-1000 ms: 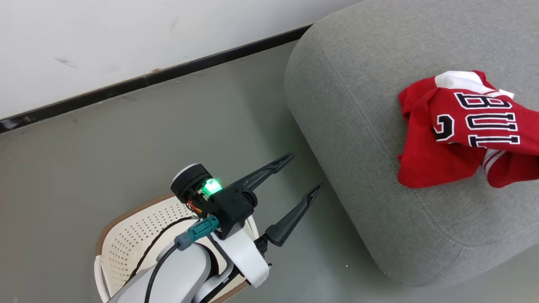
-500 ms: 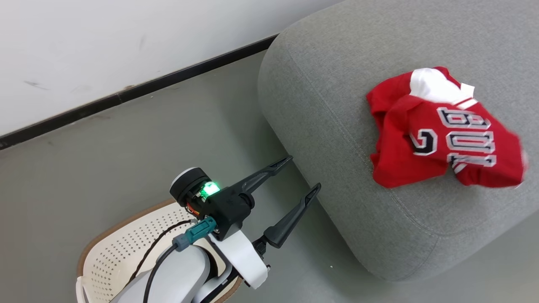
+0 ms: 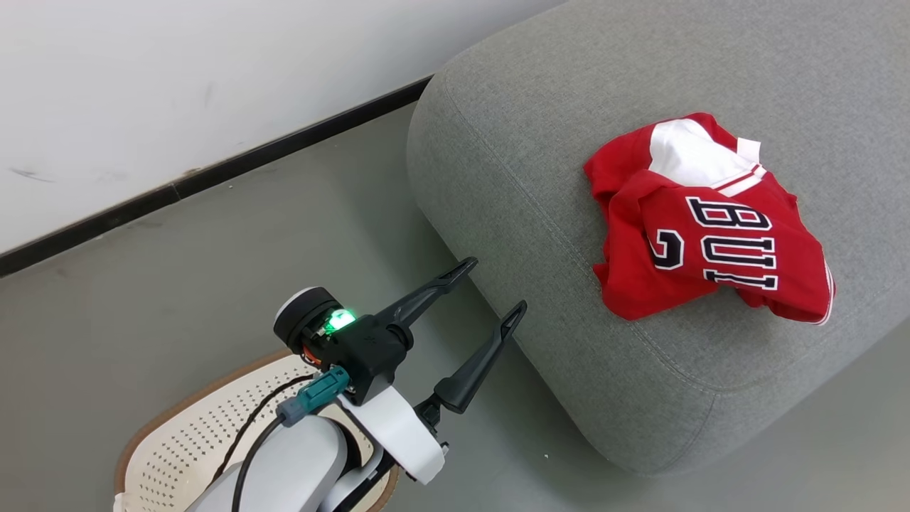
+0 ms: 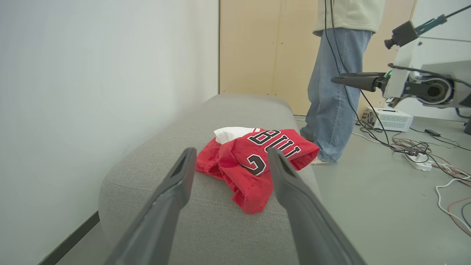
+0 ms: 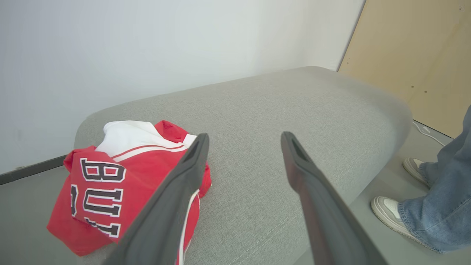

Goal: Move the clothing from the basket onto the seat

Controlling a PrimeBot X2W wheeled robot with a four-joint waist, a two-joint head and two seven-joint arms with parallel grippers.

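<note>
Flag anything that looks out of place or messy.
Only the red clothing: it lies crumpled in a heap on the grey seat, not spread flat. Nothing looks spilled or damaged.

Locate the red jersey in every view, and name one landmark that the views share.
Head view: jersey right of centre, lying on the seat.
Left wrist view: jersey at centre, on the seat's near end.
Right wrist view: jersey at lower left, at the seat's left end.
Shared landmark: the grey seat under it, with the white wall behind.
</note>
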